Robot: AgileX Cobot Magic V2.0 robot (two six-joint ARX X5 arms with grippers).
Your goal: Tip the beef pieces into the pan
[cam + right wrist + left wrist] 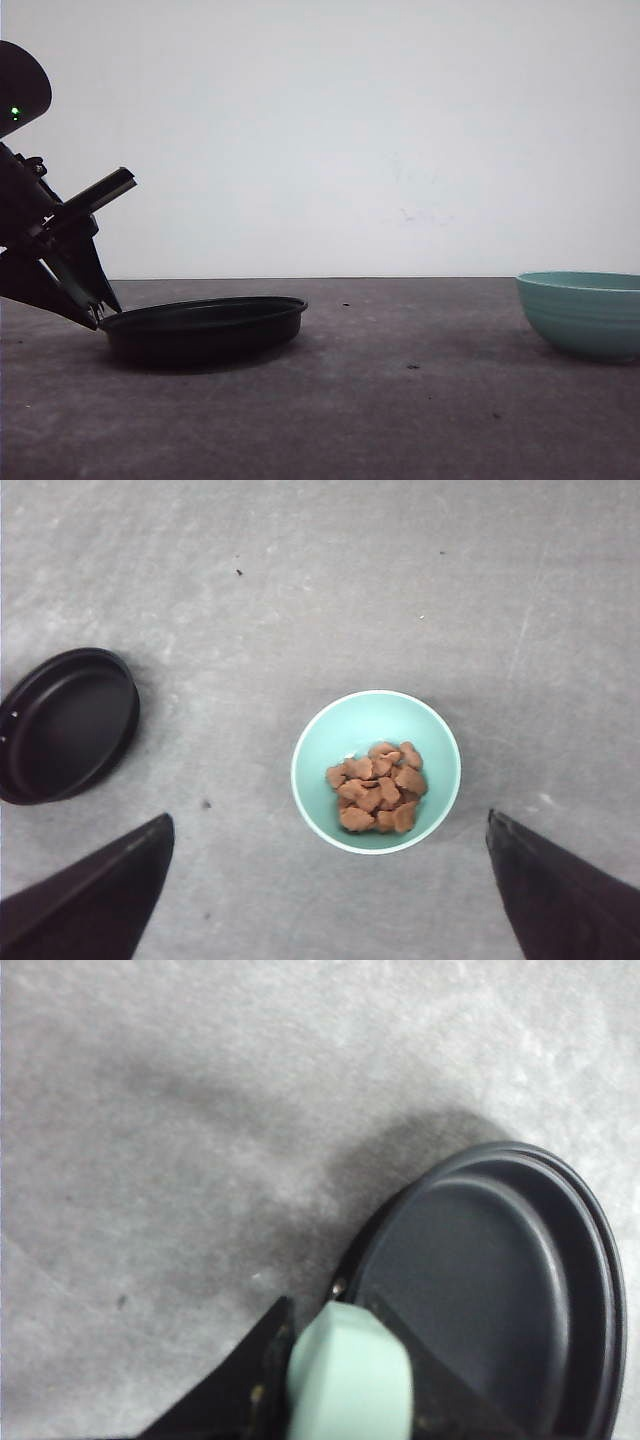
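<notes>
Left gripper (350, 1380): closed on the pan's mint-green handle (352, 1375), seen in the left wrist view, a dark finger (245, 1385) pressed against each side of it. In the front view the same gripper (97, 312) is seen low at the table's left side, angled down to the pan's left edge.

Pan (205, 328): resting flat on the grey table (400, 420), left of centre. Its black inside is seen bare in the left wrist view (490, 1300), and again in the right wrist view (65, 725).

Right gripper (330, 900): held high over the table, jaws spread wide, nothing between them. Its two dark fingers (95, 900) are seen at either side of the right wrist view.

Bowl (376, 771): teal, directly below the spread jaws, untouched by them. In the front view the bowl (585, 312) stands at the table's right edge, well apart from the pan.

Beef (376, 787): a small heap of reddish-brown chunks, lying inside the bowl, piled toward one side of its floor. None is seen in the pan.
</notes>
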